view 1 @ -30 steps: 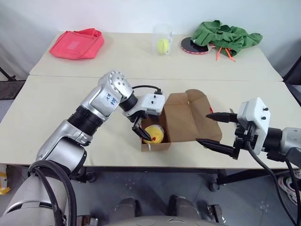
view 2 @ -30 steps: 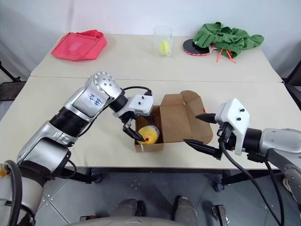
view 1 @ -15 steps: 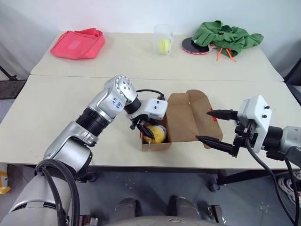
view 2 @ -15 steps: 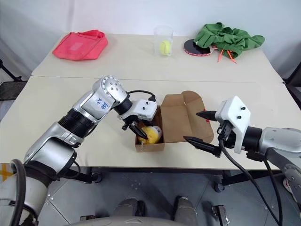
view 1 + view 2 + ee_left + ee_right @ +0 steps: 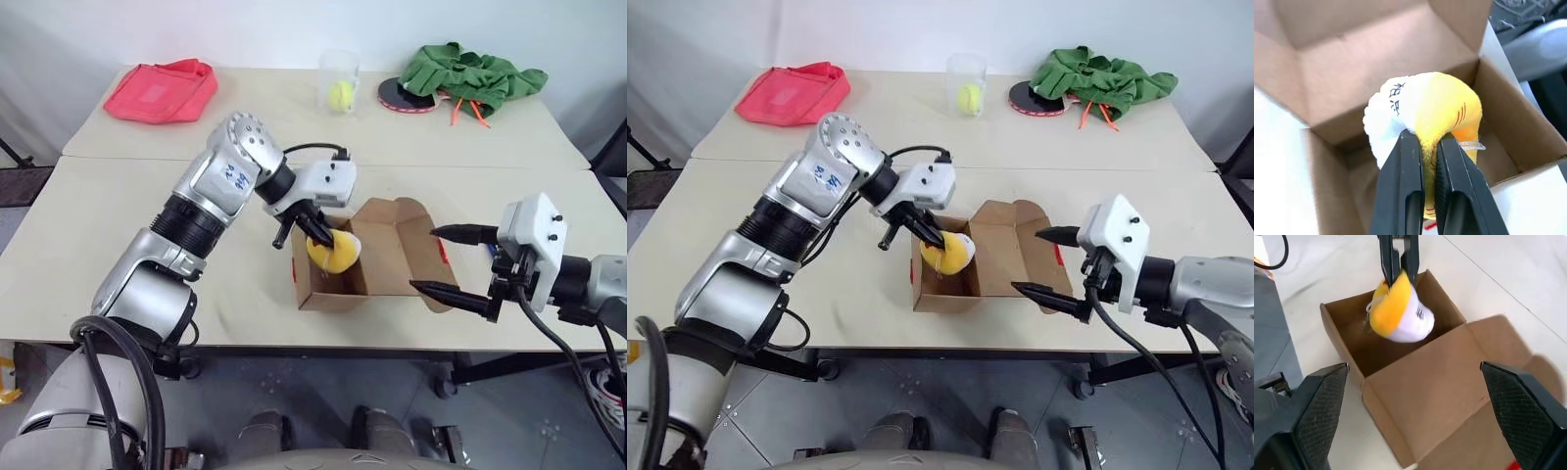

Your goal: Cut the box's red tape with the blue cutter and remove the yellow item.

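The box stands open on the near table, its flaps folded out to the right. My left gripper is shut on the yellow item, a yellow and white plush, and holds it just above the box's opening. In the left wrist view both black fingers pinch the plush over the box's inside. A scrap of red tape shows at a flap's edge. My right gripper stands open beside the flaps, touching nothing. The blue cutter is mostly hidden behind my right gripper.
On the far table lie a red-pink cloth bag, a clear cup with a yellow-green ball, and a green cloth over a round paddle. The near table's front edge runs just below the box.
My left gripper closed on the yellow item inside the box and lifted it up above the opening. The right gripper stayed open in place.
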